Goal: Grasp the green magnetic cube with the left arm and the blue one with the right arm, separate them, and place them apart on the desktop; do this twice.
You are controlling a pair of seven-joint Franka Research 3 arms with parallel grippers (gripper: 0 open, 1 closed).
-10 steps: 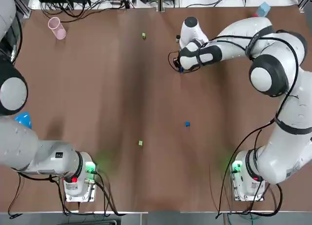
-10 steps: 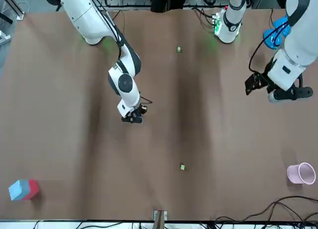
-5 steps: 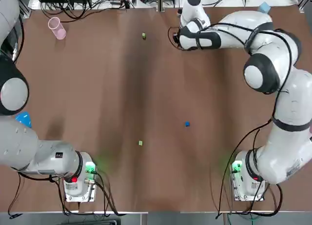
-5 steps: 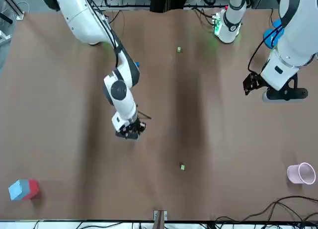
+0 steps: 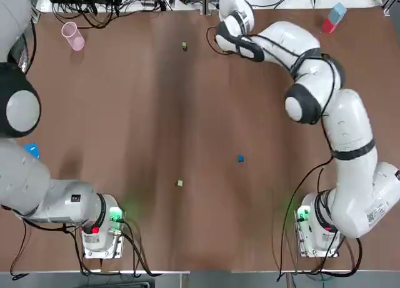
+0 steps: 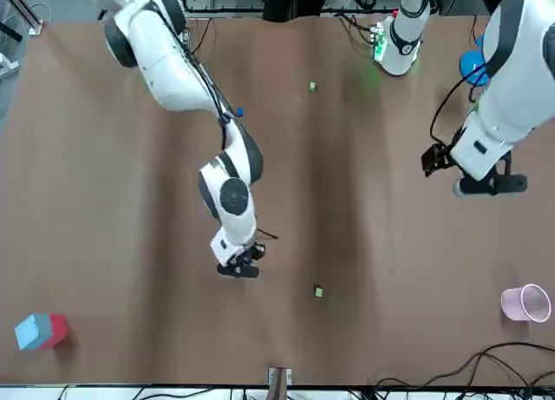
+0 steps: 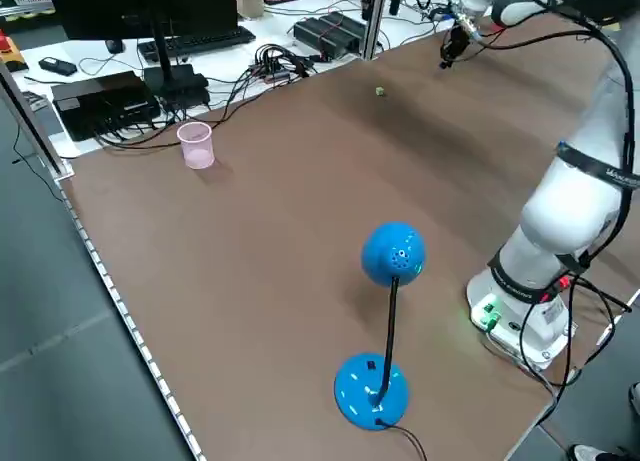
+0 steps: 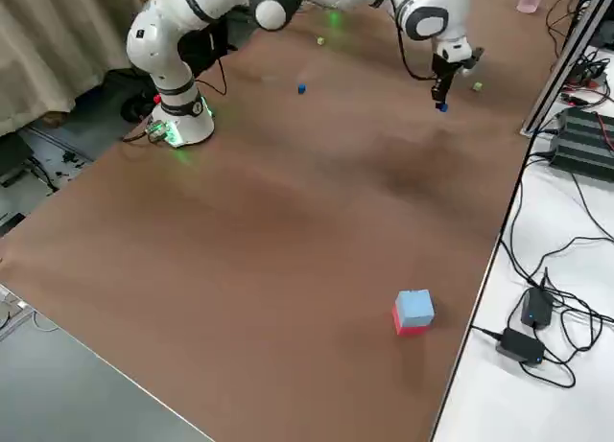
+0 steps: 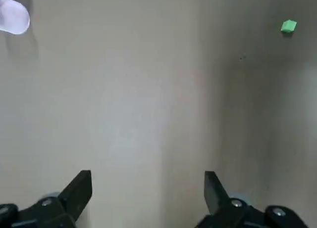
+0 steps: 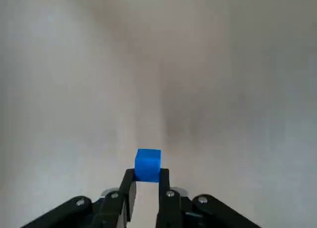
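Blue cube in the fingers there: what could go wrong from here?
The blue cube sits at the very tips of the right arm's fingers, so it might slip out. A green cube lies nearby; being magnetic, the two could snap together if the blue one is set down too close.

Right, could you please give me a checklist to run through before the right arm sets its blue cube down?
1. Grip: the right gripper is shut on the held blue cube: ok.
2. Separation: the far green cube lies alone, with a gap to that gripper: ok.
3. First pair: the near green cube and the placed blue cube lie apart: ok.
4. Other arm: the left gripper is open, empty and off at the robot's left: ok.
5. Height of the held cube over the desktop: cannot tell.
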